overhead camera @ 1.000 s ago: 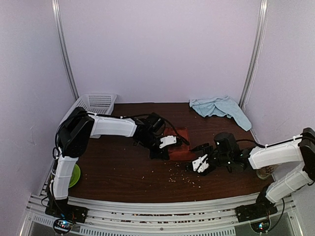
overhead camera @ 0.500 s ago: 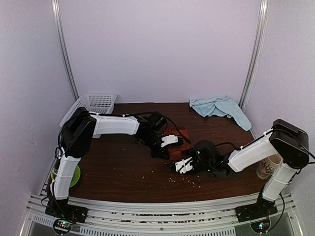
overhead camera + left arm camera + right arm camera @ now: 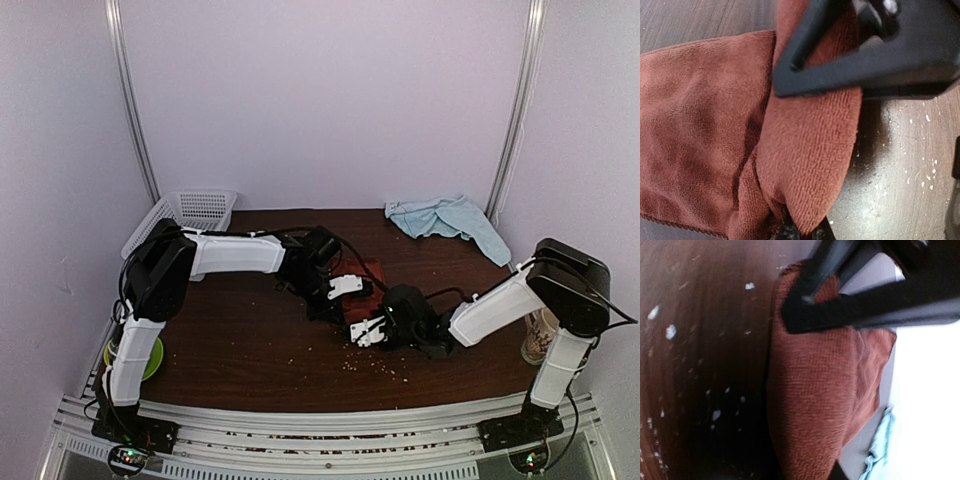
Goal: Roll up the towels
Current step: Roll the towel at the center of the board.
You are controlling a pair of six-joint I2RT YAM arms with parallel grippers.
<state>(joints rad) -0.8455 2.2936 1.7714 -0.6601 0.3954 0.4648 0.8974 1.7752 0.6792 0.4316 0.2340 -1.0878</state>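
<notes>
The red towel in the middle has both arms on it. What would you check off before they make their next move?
1. Left gripper clamped on the rust-red towel: ok, shut on a raised fold.
2. Right gripper placed around that towel: ok, cloth lies between its fingers.
3. Right grip firm: cannot tell.
4. Towel rolled: not ok, bunched folds, no neat roll.
5. Light-blue towel out of the way: ok, crumpled at the far right corner.
6. Table clean: not ok, crumbs lie near the towel.
</notes>
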